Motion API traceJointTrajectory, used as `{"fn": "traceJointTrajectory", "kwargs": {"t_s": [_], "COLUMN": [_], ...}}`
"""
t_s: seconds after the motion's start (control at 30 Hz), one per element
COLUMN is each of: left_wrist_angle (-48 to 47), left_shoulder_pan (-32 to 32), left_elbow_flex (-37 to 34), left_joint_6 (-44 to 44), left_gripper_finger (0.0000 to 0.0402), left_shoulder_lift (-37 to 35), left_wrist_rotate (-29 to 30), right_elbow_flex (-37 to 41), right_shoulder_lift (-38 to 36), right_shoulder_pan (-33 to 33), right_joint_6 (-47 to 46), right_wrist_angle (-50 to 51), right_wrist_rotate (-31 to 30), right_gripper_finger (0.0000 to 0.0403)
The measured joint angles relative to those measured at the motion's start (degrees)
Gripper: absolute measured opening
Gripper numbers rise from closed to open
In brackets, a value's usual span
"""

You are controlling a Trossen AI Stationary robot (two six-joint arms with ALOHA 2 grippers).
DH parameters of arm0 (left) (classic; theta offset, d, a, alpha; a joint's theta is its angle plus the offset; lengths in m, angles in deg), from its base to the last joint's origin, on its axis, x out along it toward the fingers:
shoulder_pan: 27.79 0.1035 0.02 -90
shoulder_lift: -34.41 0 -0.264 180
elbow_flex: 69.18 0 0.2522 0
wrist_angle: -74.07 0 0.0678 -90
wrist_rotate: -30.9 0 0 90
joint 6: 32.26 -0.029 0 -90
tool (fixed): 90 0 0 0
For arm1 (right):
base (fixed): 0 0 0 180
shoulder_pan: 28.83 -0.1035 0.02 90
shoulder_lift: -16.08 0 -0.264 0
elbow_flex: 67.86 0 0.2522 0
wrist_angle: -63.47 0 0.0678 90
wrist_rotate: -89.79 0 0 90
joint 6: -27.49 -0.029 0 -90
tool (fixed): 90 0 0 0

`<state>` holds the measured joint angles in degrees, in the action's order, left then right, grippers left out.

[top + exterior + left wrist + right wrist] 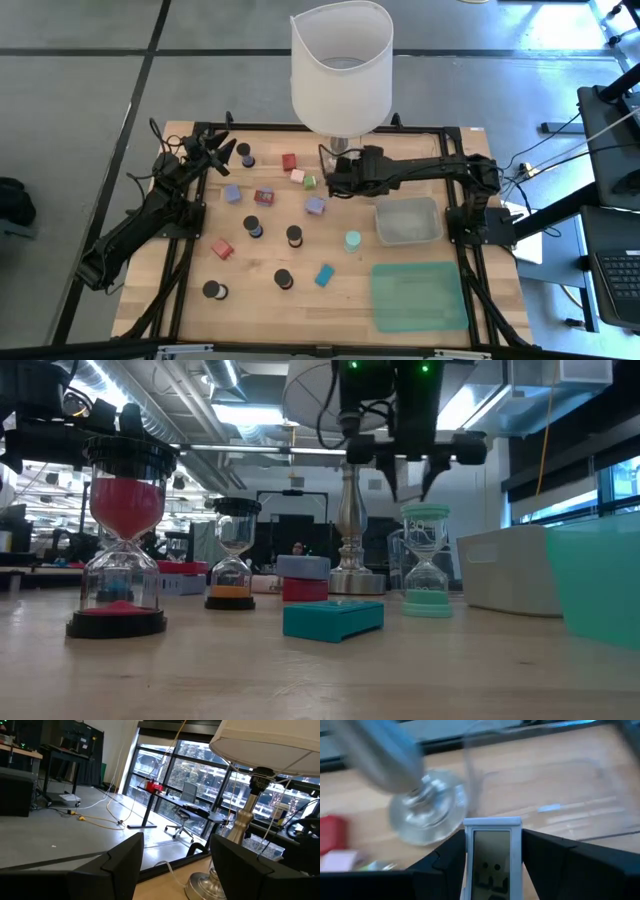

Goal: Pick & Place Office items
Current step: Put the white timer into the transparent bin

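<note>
Right gripper (492, 857) jaws clamp a small white digital clock (492, 855), long axis upright, beside the lamp base (427, 812). I'd carry it to the clear tray (407, 221), just past the lamp. Left gripper (172, 865) idles, jaws part open, empty.

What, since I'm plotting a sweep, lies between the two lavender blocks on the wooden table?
A small red block, standing apart from both the left lavender block and the right lavender block; the high view shows it.

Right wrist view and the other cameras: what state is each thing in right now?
Right gripper: shut on the white clock, held in the air.
Left gripper: open, empty.
Red hourglass: upright, most sand in the top bulb.
Mint hourglass: upright.
Teal block: lying flat.
Clear tray: empty.
Lamp: upright.
</note>
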<state>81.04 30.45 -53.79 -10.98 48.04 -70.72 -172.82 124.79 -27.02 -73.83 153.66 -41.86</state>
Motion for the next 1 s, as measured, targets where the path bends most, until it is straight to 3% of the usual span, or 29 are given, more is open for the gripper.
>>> {"fn": "traceJointTrajectory", "kwargs": {"t_s": [0.27, 0.43, 0.63, 0.8, 1.0], "left_wrist_angle": [0.0, 0.0, 0.0, 0.0, 0.0], "left_shoulder_pan": [0.0, 0.0, 0.0, 0.0, 0.0], "left_elbow_flex": [0.0, 0.0, 0.0, 0.0, 0.0], "left_joint_6": [0.0, 0.0, 0.0, 0.0, 0.0], "left_gripper_finger": [0.0226, 0.0226, 0.0226, 0.0226, 0.0226], "left_shoulder_lift": [0.0, 0.0, 0.0, 0.0, 0.0], "left_wrist_rotate": [0.0, 0.0, 0.0, 0.0, 0.0], "right_elbow_flex": [0.6, 6.3, 22.7, 36.5, 43.4], "right_shoulder_lift": [-0.6, -4.3, -16.7, -27.0, -29.8], "right_shoulder_pan": [3.1, 6.0, 10.5, 16.2, 21.4], "right_joint_6": [-0.6, 2.7, 12.1, 24.4, 34.9], "right_wrist_angle": [6.4, 4.6, -11.2, -28.8, -41.3], "right_wrist_rotate": [-1.5, -3.2, -2.8, 3.4, 6.6], "right_gripper_finger": [0.0167, 0.0167, 0.0167, 0.0167, 0.0179]}}
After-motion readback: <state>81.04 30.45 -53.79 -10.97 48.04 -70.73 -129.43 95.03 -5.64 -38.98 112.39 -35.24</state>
